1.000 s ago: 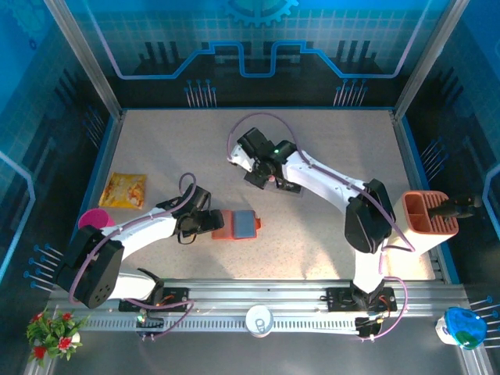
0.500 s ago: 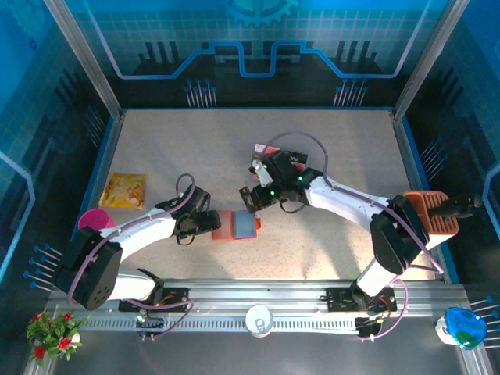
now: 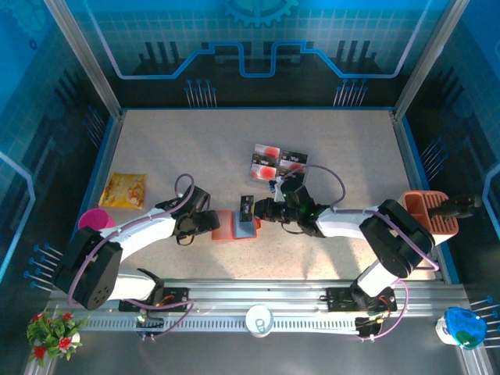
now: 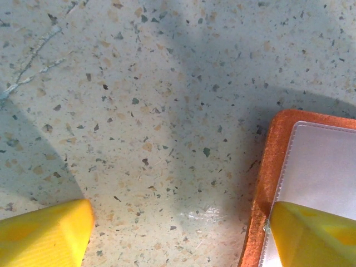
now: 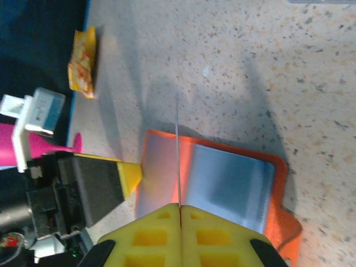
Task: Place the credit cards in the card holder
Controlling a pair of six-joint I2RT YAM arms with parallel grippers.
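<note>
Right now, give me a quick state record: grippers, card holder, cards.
left gripper: open, one finger over the card holder's left edge
right gripper: shut on a credit card, held edge-on above the holder
card holder: lying open on the table
loose cards: two, flat, side by side, beyond the holder

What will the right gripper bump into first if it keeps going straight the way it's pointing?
Most likely the card holder. The right gripper is shut on a credit card held edge-on, and the card's edge points at the open holder. How close it is, the pictures don't show.
</note>
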